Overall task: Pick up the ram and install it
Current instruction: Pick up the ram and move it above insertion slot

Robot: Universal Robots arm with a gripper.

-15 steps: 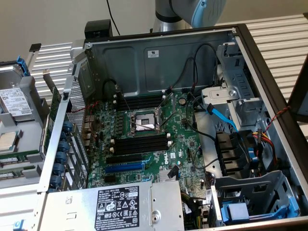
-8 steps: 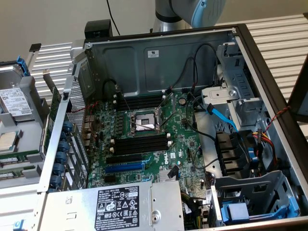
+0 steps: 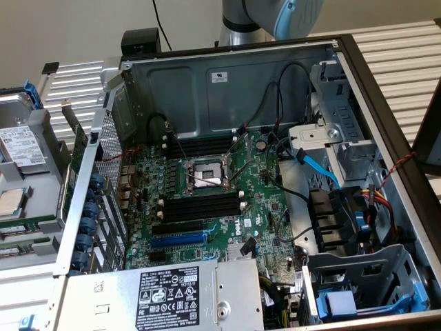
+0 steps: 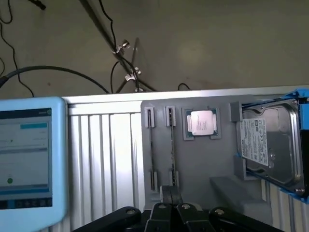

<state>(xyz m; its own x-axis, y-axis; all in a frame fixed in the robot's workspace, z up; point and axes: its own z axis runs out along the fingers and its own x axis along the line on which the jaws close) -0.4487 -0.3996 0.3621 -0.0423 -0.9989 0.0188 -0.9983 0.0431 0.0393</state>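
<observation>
So, ext. view: ram [image 3: 31, 221] sits at the exterior view's left, outside the PC case [image 3: 227, 83], near CPU [image 3: 10, 200]. Wrist view: gripper [image 4: 170, 193] is clenched, tips together at one end of ram, which stands edgewise in grey tray [image 4: 203, 164]; contact I cannot tell.

Soft even light, mild glare on the ribbed table [image 4: 120, 145] (shadow inside the computer case [image 3: 207, 93])
</observation>
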